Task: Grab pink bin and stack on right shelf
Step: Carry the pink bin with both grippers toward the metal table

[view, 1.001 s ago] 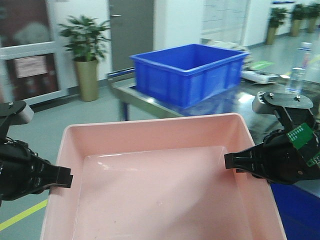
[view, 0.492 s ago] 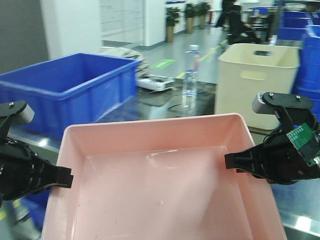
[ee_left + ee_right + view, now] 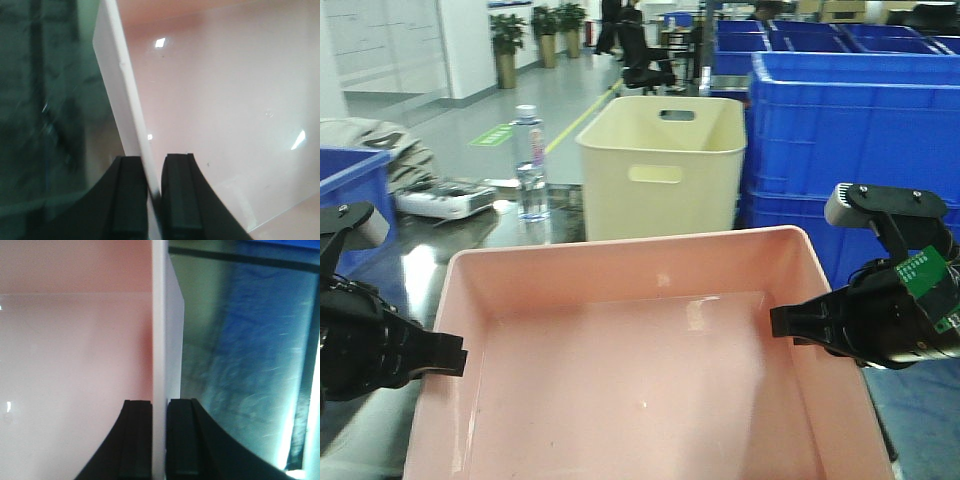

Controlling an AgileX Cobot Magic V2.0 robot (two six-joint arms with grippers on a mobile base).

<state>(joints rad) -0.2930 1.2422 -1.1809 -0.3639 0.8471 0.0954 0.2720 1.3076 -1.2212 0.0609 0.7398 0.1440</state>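
Observation:
The pink bin (image 3: 640,400) fills the lower middle of the front view, held up level between both arms, empty inside. My left gripper (image 3: 455,360) is shut on its left wall; the left wrist view shows the rim (image 3: 125,110) pinched between the black fingers (image 3: 177,200). My right gripper (image 3: 782,322) is shut on the right wall; the right wrist view shows the wall (image 3: 160,340) clamped between its fingers (image 3: 137,440). A dark glossy surface (image 3: 470,235) lies beyond the bin's far edge; whether it is the right shelf I cannot tell.
A tall cream bin (image 3: 660,165) with handle slots stands just beyond the pink bin. Stacked blue crates (image 3: 850,130) stand at the right. A water bottle (image 3: 528,165) and a white device (image 3: 445,200) sit on the dark surface. A blue crate corner (image 3: 345,175) is at far left.
The whole view has swung to the right: the blue crate slid off to the left, and the cream bin and stacked blue crates came in front. Both grippers keep the same hold on the pink bin.

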